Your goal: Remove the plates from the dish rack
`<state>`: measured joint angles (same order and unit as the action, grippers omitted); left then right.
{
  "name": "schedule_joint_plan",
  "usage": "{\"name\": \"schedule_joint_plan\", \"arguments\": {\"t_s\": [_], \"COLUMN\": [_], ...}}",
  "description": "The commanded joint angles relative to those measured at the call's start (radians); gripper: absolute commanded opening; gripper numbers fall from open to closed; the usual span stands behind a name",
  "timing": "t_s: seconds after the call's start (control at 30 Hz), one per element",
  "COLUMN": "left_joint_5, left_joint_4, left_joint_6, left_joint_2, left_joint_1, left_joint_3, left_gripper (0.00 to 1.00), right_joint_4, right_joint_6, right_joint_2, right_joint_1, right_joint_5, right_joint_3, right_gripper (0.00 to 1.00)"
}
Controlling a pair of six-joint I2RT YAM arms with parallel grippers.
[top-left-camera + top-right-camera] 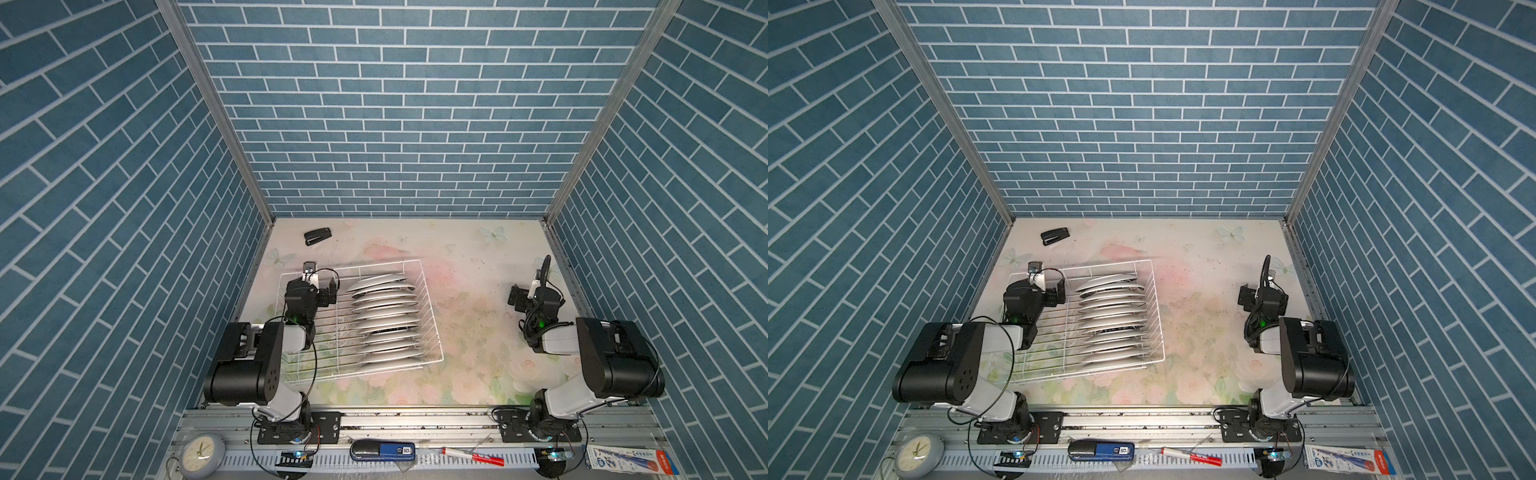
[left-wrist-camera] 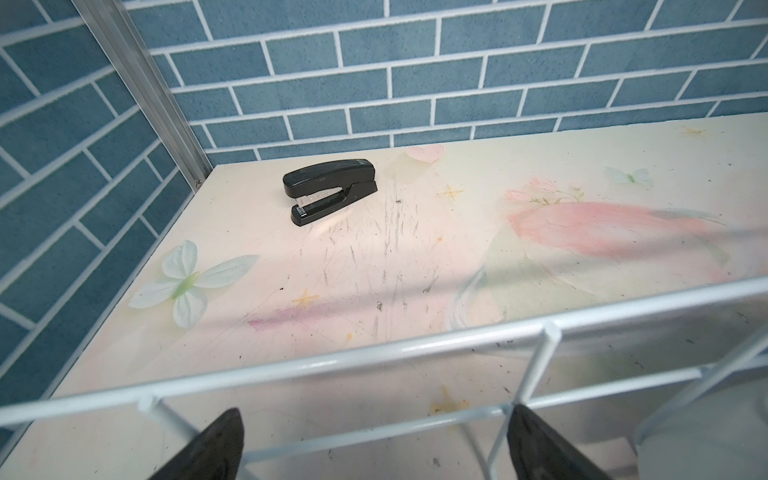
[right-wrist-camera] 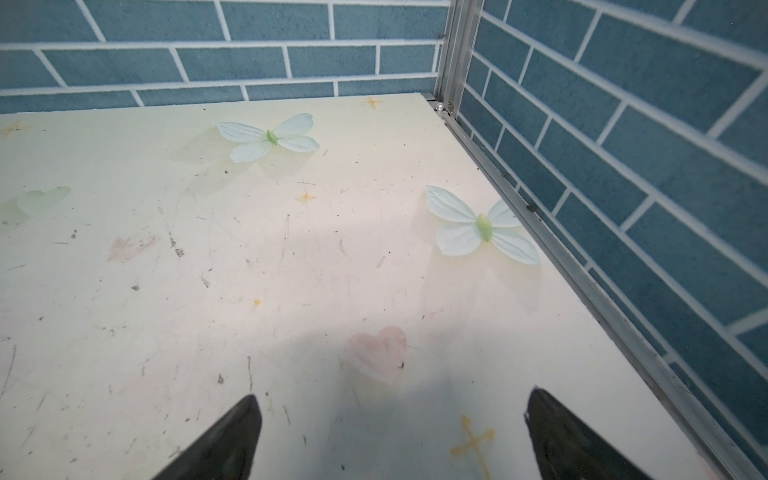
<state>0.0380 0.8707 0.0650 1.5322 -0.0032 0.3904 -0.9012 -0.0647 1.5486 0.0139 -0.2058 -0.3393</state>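
I find the plates [image 1: 384,320] all edge-on in the dish rack [image 1: 429,316], propped by its wire dividers along the right half; none is unloaded yet. The rack sits left of centre on the counter [image 1: 469,257]. My left jaws are spread and empty above the rack's bare left half, by the far rim. My right jaws, also spread and empty, hover over open counter well apart, which I judge to be set-down room. A stapler [image 2: 330,191] lies beyond the rack.

Tops overhead, share all; wrists low, L by dish rack [image 2: 349,365].
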Motion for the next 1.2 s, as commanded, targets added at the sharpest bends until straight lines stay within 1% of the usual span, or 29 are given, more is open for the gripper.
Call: {"name": "schedule_joint_plan", "arguments": {"t_s": [0.0,0.6,0.67,0.73,0.8,0.9,0.93,1.03,1.17], "left_joint_5": [-0.008,-0.009,-0.047,-0.094,-0.095,-0.101,-0.102,-0.106,-0.125], "left_joint_4": [-0.014,-0.012,-0.035,-0.060,-0.073,-0.161,-0.197,-0.408,-0.525], "left_joint_6": [0.008,0.007,-0.005,-0.026,-0.023,-0.026,-0.030,-0.066,-0.096], "left_joint_2": [-0.003,-0.004,-0.019,-0.056,-0.089,-0.150,-0.173,-0.268,-0.352], "left_joint_1": [-0.003,-0.003,-0.003,-0.003,-0.003,-0.004,-0.004,-0.004,-0.004], "left_joint_3": [-0.001,-0.001,0.004,0.001,-0.004,0.011,0.021,0.085,0.114], "left_gripper": [0.99,0.99,0.99,0.99,0.99,0.99,0.99,0.99,0.99], "right_joint_4": [-0.008,-0.017,-0.047,-0.038,0.007,0.130,0.190,0.318,0.461], "right_joint_6": [-0.014,-0.012,-0.013,-0.021,-0.018,-0.017,-0.018,-0.025,-0.053], "right_joint_2": [-0.007,-0.007,-0.013,-0.039,-0.085,-0.182,-0.218,-0.311,-0.395], "right_joint_1": [-0.002,-0.004,-0.003,-0.002,-0.003,-0.003,-0.002,-0.003,-0.003], "right_joint_5": [-0.004,-0.004,0.001,-0.016,-0.016,-0.009,-0.009,-0.004,0.015], "right_joint_3": [-0.032,-0.027,-0.010,-0.003,-0.007,-0.027,-0.038,-0.064,-0.102], "right_gripper": [0.99,0.99,0.99,0.99,0.99,0.99,0.99,0.99,0.99]}}
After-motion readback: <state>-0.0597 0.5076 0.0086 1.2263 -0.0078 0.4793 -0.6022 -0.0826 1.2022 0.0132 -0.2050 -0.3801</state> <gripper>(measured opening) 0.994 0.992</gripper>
